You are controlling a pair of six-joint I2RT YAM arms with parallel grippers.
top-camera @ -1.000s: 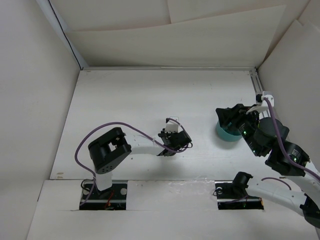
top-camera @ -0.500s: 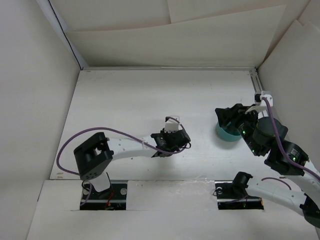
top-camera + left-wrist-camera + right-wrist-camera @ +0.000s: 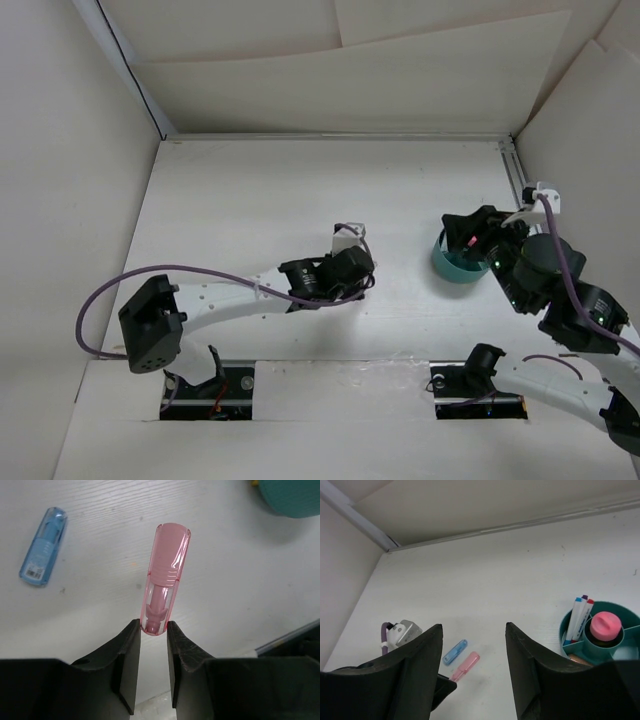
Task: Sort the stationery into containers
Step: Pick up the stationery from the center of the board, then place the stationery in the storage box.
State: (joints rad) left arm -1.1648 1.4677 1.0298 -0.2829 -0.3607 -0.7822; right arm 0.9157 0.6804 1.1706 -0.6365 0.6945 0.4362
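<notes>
- The left hand (image 3: 153,627) has edged nearer the teal cup (image 3: 295,500), its arm now raised above the counter (image 3: 250,200); a drop looks next.
- It is clenched on one end of the pink marker (image 3: 165,575), which is clear, glossy plastic, rounded and ribbed.
- The blue marker (image 3: 43,545) lies flat on the counter, unsorted.
- The right hand (image 3: 474,627) hangs released and empty by the cup, where a pink-capped glue stick (image 3: 606,625) and thin white pens (image 3: 580,612) stand in divided sections.
</notes>
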